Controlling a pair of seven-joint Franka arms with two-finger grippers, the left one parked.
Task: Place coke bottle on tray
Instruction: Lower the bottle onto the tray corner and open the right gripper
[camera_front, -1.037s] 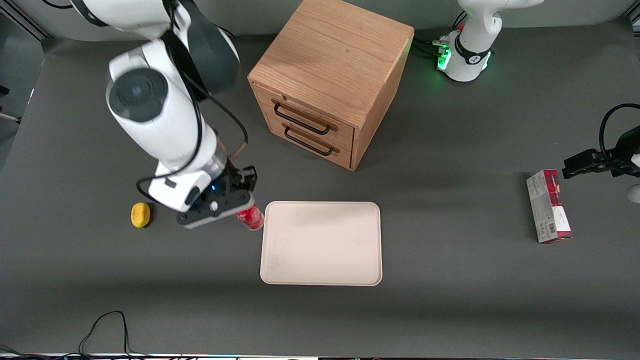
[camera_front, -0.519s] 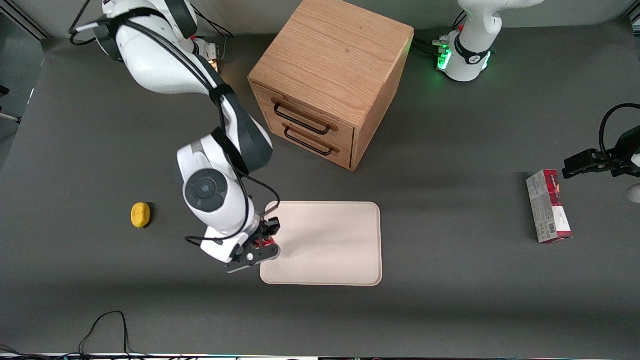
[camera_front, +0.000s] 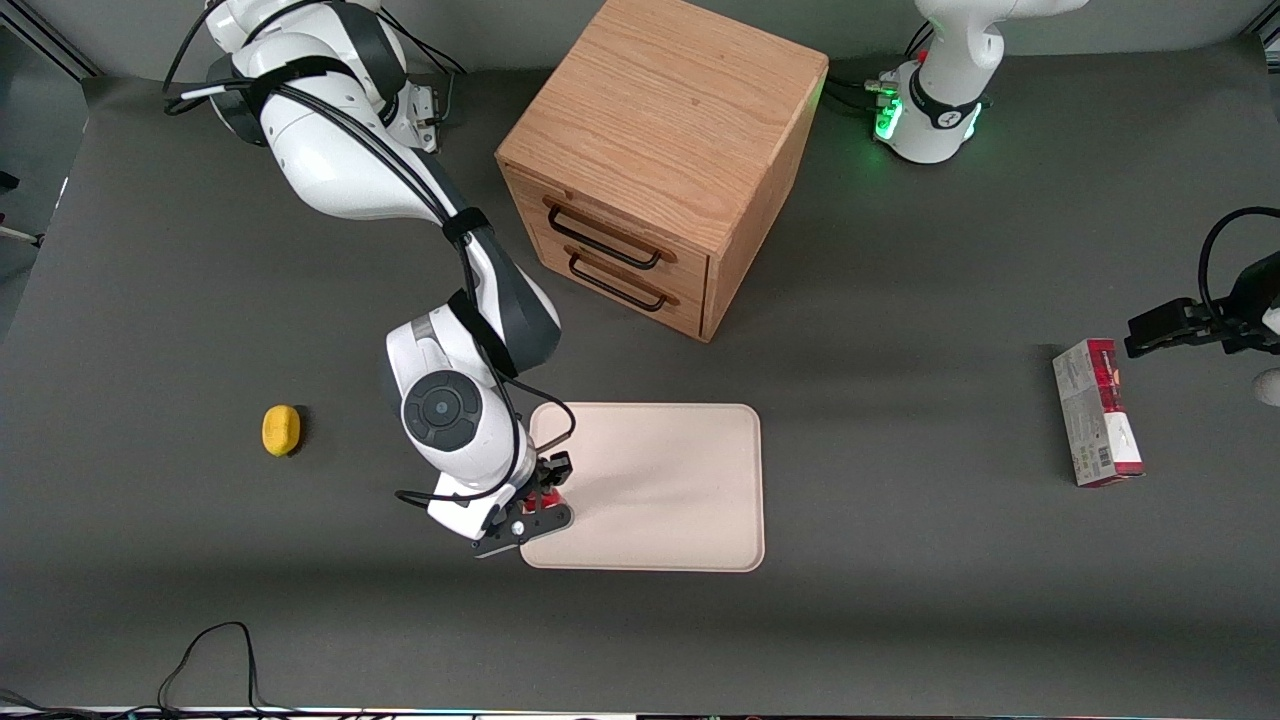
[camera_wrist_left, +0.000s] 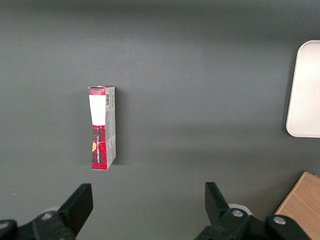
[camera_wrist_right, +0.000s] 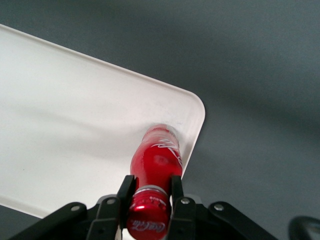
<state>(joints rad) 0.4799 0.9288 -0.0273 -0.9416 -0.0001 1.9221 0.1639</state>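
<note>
Bottle stands upright with its base on or just above the tray, close to a rounded corner at the tray's working-arm end, nearer the front camera. The gripper has its fingers clamped on the neck just under the red cap. This looks like the set-down step: next, settle the base fully inside the rim, then open and lift straight up.
</note>
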